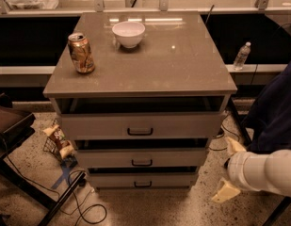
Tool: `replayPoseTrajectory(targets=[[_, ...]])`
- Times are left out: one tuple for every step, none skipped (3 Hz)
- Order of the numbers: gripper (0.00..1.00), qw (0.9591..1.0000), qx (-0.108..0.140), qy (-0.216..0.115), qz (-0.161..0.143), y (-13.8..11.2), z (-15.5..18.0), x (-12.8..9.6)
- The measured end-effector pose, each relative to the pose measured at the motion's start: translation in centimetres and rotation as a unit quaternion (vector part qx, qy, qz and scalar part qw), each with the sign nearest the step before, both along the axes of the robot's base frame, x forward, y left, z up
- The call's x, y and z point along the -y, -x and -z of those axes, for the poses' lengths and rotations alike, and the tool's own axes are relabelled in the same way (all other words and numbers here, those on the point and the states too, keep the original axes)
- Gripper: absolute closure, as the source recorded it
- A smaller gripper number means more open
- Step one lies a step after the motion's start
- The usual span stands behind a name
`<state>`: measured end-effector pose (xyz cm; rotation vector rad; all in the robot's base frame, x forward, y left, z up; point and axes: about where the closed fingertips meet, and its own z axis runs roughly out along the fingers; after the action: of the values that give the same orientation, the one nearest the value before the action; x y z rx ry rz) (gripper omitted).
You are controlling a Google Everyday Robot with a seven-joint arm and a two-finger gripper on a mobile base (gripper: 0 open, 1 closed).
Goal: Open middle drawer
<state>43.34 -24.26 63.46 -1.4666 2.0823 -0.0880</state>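
The grey cabinet [140, 72] has three stacked drawer fronts. The middle drawer [112, 158] is the second front, with a small dark bar handle [141, 162] at its centre. It looks pushed in, with a dark gap above it. My gripper [229, 169] is low at the right, beside the cabinet's right front corner and level with the two lower drawers. Its two pale fingers [235, 146] are spread apart with nothing between them. It does not touch the cabinet.
A soda can [81, 53] and a white bowl [129, 34] stand on the cabinet top. A water bottle [241, 55] stands on the ledge at the right. A snack bag [58, 141], cables and a dark chair [13, 126] are at the left on the floor. A dark-clothed shape [274, 112] is at the right.
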Motion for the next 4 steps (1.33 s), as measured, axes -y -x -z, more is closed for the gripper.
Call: replayPoseTrajectory(targets=[[0.0, 0.9999, -0.007, -0.012, -0.01, -0.4, 5.3, -1.7], [0.0, 0.9987, -0.015, -0.032, -0.036, -1.7, 10.0, -3.8], [0.0, 0.9962, -0.034, -0.048, -0.064, -3.5, 14.8, -6.0], [0.0, 0.9962, -0.034, -0.048, -0.064, -3.5, 14.8, -6.0]])
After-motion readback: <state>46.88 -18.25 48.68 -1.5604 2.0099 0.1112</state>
